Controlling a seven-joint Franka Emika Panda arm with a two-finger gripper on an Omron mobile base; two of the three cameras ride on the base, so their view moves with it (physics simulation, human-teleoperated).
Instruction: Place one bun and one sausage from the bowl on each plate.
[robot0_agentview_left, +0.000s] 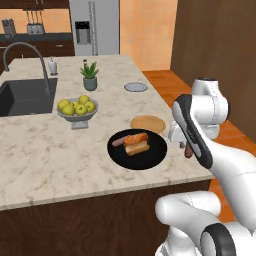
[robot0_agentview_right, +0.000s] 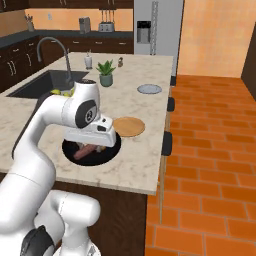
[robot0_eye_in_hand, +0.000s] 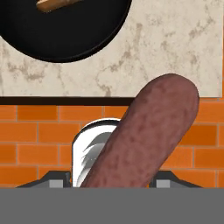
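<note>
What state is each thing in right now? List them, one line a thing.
held sausage: clamped in the gripper, off the counter
gripper: shut on the held sausage
bowl: holds two buns and the other sausage
tan plate: empty
grey plate: empty
fruit bowl: full of yellow-green fruit

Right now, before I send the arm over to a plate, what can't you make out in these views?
- The hand's fingers: a grey band covers their lower part in the hand view, so contact is unseen.
- The hand in the left base view: partly hidden behind the forearm; just part of it and the sausage's tip poke out.
- The bowl contents in the right base view: the arm covers most.
- The bowl in the hand view: cut off by the top edge.
</note>
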